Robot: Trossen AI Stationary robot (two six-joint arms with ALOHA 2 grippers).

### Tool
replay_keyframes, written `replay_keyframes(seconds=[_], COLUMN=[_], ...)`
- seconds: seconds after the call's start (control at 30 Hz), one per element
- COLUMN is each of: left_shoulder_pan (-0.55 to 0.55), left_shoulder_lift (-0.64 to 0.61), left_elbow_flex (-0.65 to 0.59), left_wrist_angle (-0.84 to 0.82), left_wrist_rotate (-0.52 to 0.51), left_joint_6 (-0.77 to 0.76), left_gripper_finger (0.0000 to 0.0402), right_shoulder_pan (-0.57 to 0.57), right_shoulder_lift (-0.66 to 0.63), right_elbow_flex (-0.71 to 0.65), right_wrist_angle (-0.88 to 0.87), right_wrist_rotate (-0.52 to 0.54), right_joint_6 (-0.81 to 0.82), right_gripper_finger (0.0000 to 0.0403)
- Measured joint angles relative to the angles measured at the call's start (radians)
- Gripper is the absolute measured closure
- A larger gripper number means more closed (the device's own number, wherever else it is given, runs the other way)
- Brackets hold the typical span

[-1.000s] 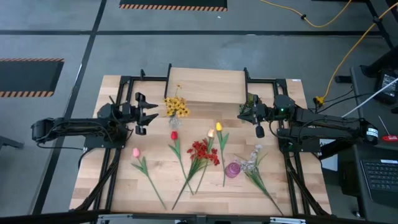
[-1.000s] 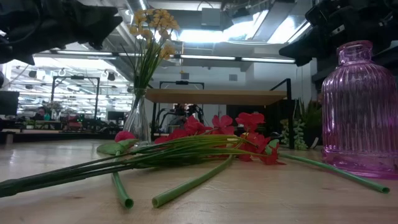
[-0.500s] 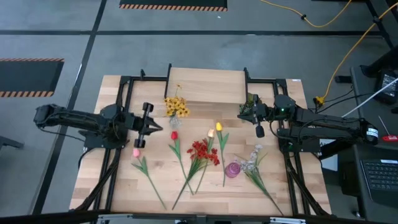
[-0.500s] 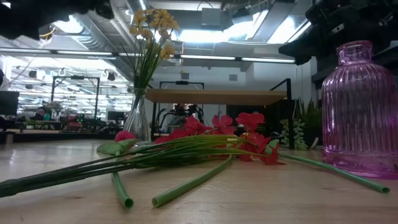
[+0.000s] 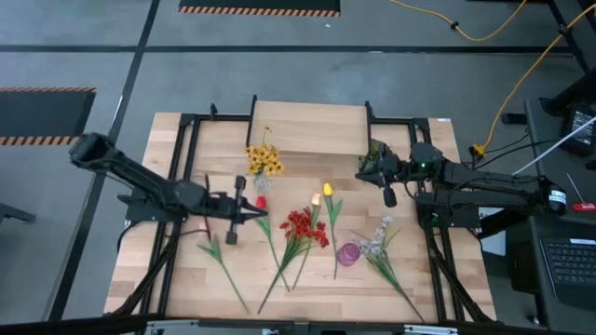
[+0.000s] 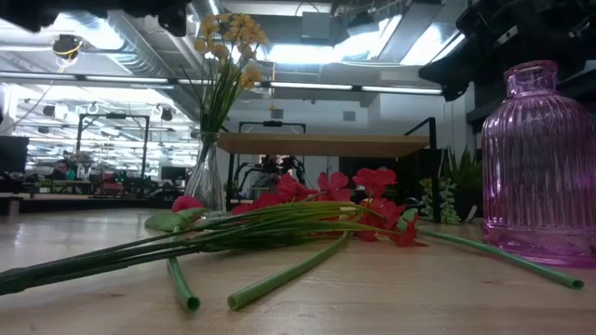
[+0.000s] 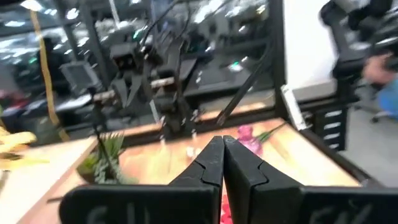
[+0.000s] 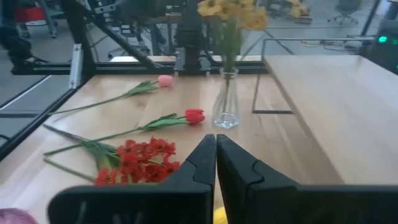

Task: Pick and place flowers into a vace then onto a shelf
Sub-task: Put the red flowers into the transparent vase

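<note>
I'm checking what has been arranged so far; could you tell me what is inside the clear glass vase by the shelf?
The clear glass vase holds a yellow flower spray on green stems. Whether it contains water cannot be seen.

The high camera looks straight down on the whole counter point(image 5: 186, 279) from far above, while the low camera sits at counter height, very near the pink vase point(image 6: 538, 167), and faces the room. Each wrist camera looks forward over its own arm. The right wrist view and low view share the red spray point(image 8: 140, 158).
</note>
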Motion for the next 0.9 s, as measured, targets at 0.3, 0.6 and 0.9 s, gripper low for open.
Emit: replay_keyframes(seconds=[0.3,0.6,0.9], left_shoulder_pan=[-0.148,-0.198,-0.190], left_shoulder_lift=[0.222,0.349,0.543], left_elbow_flex=[0.304,0.610,0.911], left_wrist_angle=[-0.471,-0.952,-1.401], left_wrist_rotate=[-0.257,-0.294,-0.137], left_joint_6=[-0.228,-0.626,-0.984], left_gripper_finger=[0.0400,0.0399,0.0399], right_shoulder_pan=[0.081,0.110,0.109], right_shoulder_lift=[0.000,0.000,0.000], right_elbow_flex=[0.000,0.000,0.000], right_wrist_angle=[0.024,0.022,0.000], right_wrist_rotate=[-0.001,-0.001,0.000], right_joint_6=[-0.003,-0.005,-0.015], right_gripper_finger=[0.0385,0.0385,0.0385])
